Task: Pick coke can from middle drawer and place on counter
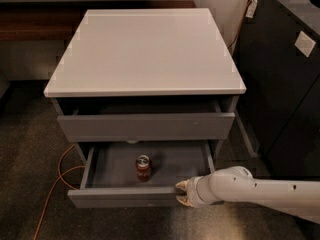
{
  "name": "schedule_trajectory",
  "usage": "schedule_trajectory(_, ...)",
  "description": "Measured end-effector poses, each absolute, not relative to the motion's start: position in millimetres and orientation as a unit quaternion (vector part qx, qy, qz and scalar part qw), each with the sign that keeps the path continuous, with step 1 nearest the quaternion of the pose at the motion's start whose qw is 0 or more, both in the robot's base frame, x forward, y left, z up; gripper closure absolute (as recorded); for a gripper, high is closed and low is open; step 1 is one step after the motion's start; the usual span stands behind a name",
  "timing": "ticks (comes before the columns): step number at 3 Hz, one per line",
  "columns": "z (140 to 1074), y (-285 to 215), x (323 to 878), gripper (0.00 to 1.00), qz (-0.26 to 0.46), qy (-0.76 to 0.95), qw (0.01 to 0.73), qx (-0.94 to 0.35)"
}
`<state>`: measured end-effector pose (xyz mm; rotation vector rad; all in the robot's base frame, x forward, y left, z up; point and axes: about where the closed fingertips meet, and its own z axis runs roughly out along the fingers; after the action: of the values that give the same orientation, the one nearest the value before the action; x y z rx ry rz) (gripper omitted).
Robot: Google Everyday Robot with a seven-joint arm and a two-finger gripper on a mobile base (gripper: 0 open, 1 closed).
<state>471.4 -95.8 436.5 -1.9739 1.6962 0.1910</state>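
Note:
The coke can [143, 167] stands upright on the floor of the open middle drawer [120, 198], near its centre. My gripper [181, 193] is at the right part of the drawer's front panel. One fingertip [181, 185] lies behind the panel's top edge, the other on its face, so it grips the panel. The can is a short way to the gripper's left and further back. The light-grey counter [145, 49] tops the cabinet above.
The top drawer [145, 126] is slightly ajar above the can. A tall black cabinet [285, 74] stands close on the right. An orange cable [56, 181] runs over the floor at the left. A brown bench [30, 26] is behind.

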Motion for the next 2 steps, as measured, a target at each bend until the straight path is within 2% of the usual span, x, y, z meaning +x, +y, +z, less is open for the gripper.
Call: schedule_trajectory(2,438.0,-93.4,465.0,1.0,0.074,0.625,0.265,-0.731)
